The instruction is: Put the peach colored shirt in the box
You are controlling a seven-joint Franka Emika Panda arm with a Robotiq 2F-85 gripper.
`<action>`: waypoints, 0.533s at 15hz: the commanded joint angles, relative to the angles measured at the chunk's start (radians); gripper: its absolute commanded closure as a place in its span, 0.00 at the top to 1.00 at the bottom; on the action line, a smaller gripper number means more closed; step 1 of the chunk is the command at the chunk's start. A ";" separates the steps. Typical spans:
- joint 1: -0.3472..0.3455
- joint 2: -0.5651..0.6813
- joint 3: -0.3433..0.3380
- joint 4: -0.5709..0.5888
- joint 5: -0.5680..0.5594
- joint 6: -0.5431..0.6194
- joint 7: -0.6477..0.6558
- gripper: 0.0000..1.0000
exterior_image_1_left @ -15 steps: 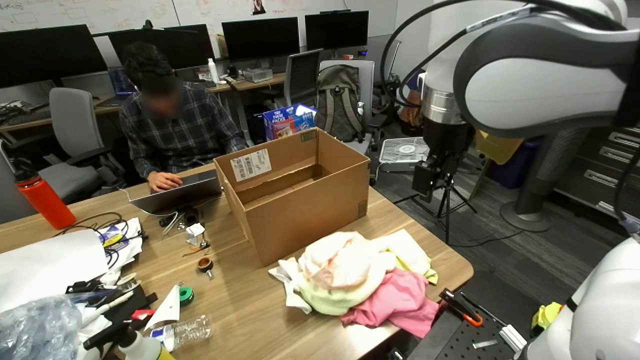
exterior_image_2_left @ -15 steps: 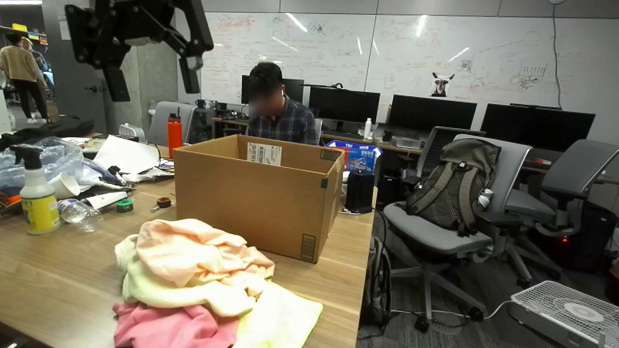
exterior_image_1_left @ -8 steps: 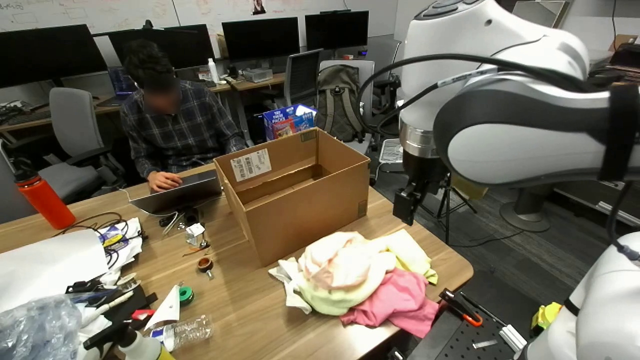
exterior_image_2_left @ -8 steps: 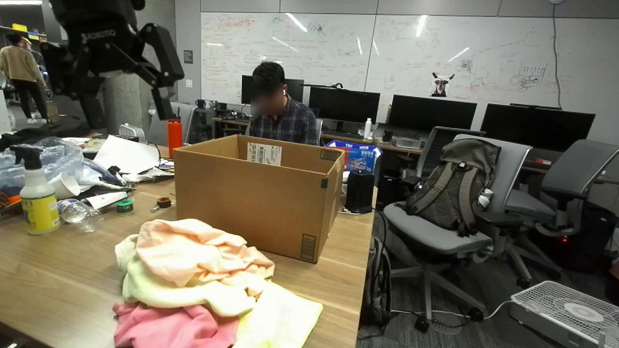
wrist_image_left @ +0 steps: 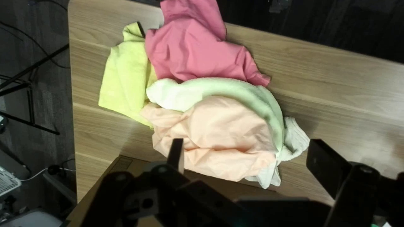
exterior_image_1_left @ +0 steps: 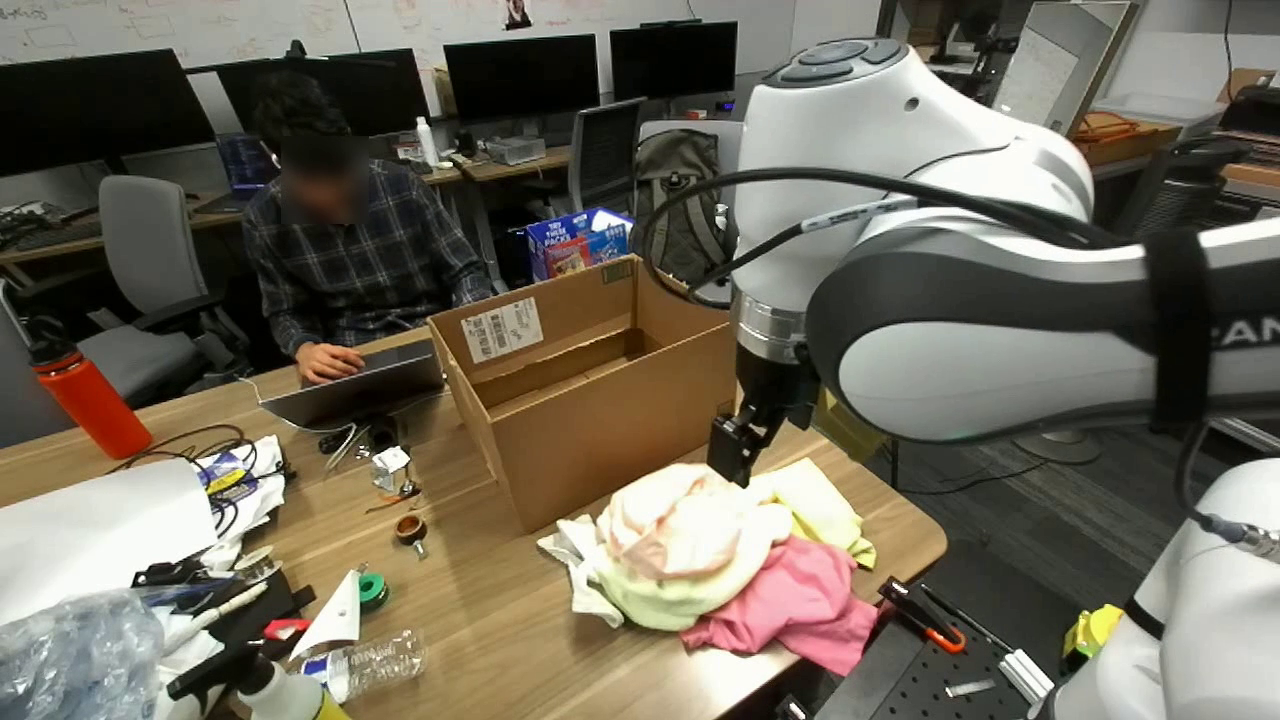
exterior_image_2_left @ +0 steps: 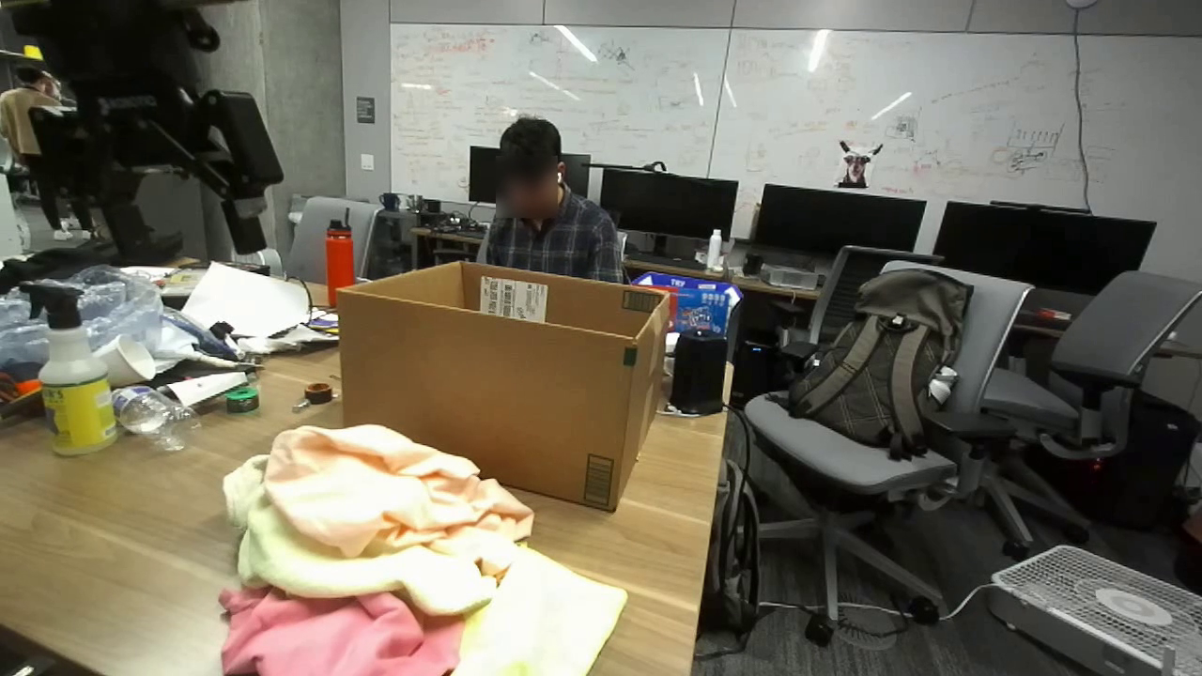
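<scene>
The soft, plain peach-coloured fabric shirt (wrist_image_left: 224, 129), bunched in rounded folds, lies on top of a thick, fleecy pale-green cloth (wrist_image_left: 176, 94). It is outside the rectangular brown corrugated-cardboard box (exterior_image_2_left: 479, 394) and just beside it; contact between the two cannot be confirmed. A flat, napped yellow cloth (wrist_image_left: 123, 75) and a smooth, wrinkled bright-pink cloth (wrist_image_left: 199, 53) adjoin. The box stands upright, top uncovered, a white printed label (exterior_image_1_left: 502, 330) on an inner wall. The black two-fingered gripper (wrist_image_left: 245, 146) hangs higher than the cloths and clear of them, fingers spread wide.

Surface: wood-grain table (exterior_image_2_left: 113, 554) with a rounded corner. Room: grey swivel chairs (exterior_image_2_left: 850, 460), an olive-grey backpack (exterior_image_2_left: 873, 376), black monitors (exterior_image_2_left: 836, 230), a marked whiteboard (exterior_image_2_left: 563, 113), and a seated man in a dark plaid shirt (exterior_image_1_left: 340, 260) at a laptop (exterior_image_1_left: 350, 390).
</scene>
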 commanded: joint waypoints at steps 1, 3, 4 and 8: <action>-0.007 0.111 0.045 0.074 0.007 0.067 0.073 1.00; -0.014 0.175 0.070 0.112 -0.007 0.105 0.108 1.00; -0.022 0.212 0.085 0.133 -0.019 0.131 0.133 1.00; -0.044 0.324 0.111 0.202 -0.062 0.168 0.225 1.00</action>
